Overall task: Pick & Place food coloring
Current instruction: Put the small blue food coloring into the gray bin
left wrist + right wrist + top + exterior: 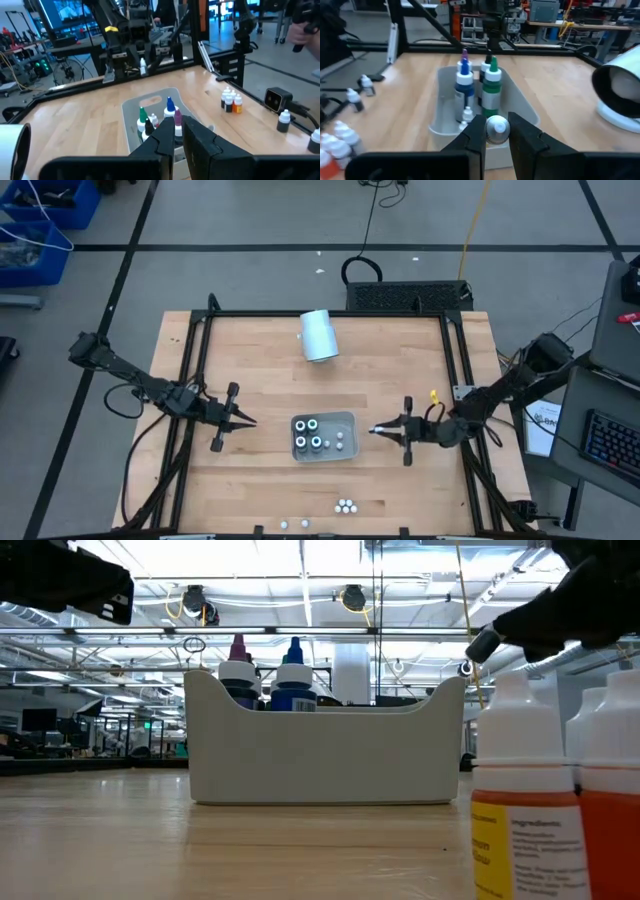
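Note:
The grey tray (pixel 349 420) stands mid-table and holds four dark food coloring bottles (pixel 309 434) with coloured tops and a few small white ones (pixel 466 116). My right gripper (pixel 375 430) is just right of the tray, shut on one small white bottle (pixel 496 127). My left gripper (pixel 248 421) is left of the tray, nearly shut and empty, pointing at it. More small bottles stand near the table's near edge (pixel 345 505), and they show close up in the low view (pixel 520 790). My right gripper pinches the small white bottle between its two fingers (pixel 475 134), on the bottle's two opposite sides; one round end (pixel 497 125) faces the wrist camera. The fingers lie about level, pointing toward the table's left. The bottle is lifted clear of the table (pixel 483 643).
A big pale-blue cylinder (pixel 320 335) lies on its side toward the far edge. Two more small white bottles (pixel 294 523) stand at the near edge. A black frame (pixel 330 315) rims the table. Bare wood lies on either side of the tray.

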Available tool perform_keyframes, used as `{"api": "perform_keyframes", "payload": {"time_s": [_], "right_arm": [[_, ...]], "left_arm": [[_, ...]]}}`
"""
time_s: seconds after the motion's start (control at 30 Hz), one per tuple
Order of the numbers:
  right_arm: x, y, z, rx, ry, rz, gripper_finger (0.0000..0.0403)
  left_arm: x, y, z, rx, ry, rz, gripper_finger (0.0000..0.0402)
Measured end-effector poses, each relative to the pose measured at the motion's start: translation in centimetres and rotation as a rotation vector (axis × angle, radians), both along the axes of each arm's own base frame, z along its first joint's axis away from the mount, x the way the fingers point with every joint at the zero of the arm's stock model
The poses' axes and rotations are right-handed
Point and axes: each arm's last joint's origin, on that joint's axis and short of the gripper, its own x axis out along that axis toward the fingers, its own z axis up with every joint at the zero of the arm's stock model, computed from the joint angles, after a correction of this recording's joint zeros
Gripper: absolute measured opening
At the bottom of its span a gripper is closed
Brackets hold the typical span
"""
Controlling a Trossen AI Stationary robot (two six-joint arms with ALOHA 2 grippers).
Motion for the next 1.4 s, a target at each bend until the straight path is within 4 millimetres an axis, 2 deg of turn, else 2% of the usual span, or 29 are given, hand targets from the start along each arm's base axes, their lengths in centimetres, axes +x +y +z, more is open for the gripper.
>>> {"api": "perform_keyframes", "payload": {"time_s": [0.3,0.53,0.63,0.77,0.87,1.17,1.4], "right_arm": [[0.5,-2.0,-0.8,0.028,0.018,-0.105,0.0050],[1.5,-1.4,0.9,0.029,-0.042,-0.042,0.0051],[2.8,-0.9,2.5,0.004,-0.021,-0.026,0.0050],[5.3,-0.7,4.6,-0.038,0.116,-0.078,0.0050],[7.2,-0.4,5.4,-0.052,0.192,-0.108,0.0050],[13.3,0.7,3.9,-0.021,0.291,-0.010,0.0050],[16.1,-0.1,2.5,-0.004,0.399,-0.061,0.0050]], "left_arm": [[0.0,0.0,0.0,-0.010,0.001,0.001,0.0042],[0.0,0.0,0.0,-0.032,0.004,0.002,0.0042],[0.0,0.0,0.0,-0.028,0.002,0.016,0.0042],[0.0,0.2,0.0,-0.007,-0.004,0.065,0.0042],[0.0,0.2,0.0,-0.008,-0.004,0.076,0.0042],[0.1,0.2,0.1,0.000,-0.015,0.075,0.0042],[0.1,0.2,0.1,0.006,-0.015,0.075,0.0042]]}}
